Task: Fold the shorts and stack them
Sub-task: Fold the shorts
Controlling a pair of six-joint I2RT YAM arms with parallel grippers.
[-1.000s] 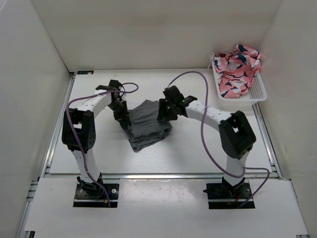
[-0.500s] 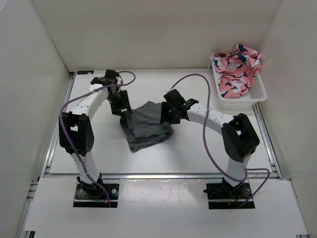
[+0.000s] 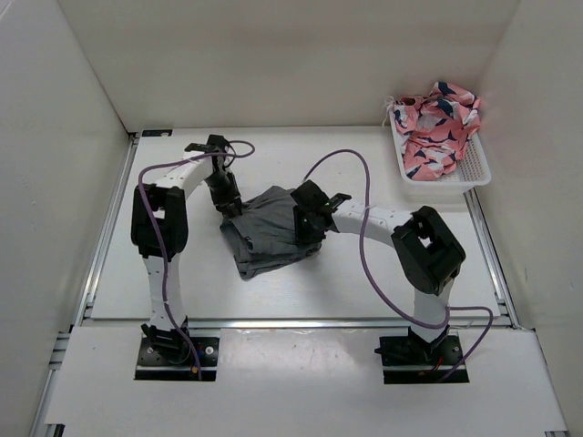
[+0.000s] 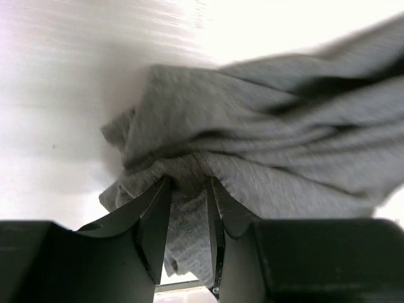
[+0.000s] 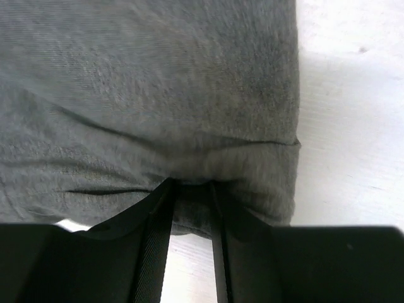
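Because the plain dark charcoal-grey soft cloth shorts [image 3: 266, 235] bunch and crease wherever they are pinched, I judge them light, limp and neither fragile nor slippery. They will likely sag between two holds and keep no fold unless laid flat. They lie in a rumpled, part-folded heap at mid-table, between the arms. The left gripper [image 4: 188, 184] has its fingers closed on a gathered edge at the heap's left side, and the right gripper [image 5: 192, 188] is clamped likewise on a thick fold at the right. Opposite corners or a hem edge, held taut, look the best places to grip. Beneath is a smooth white tabletop [image 3: 364, 282], which probably lets cloth slide. Farther back on the right, a white perforated plastic basket [image 3: 475, 171] holds crumpled pink patterned cloth [image 3: 437, 123]. Plain white walls [image 3: 273, 64] close the space.
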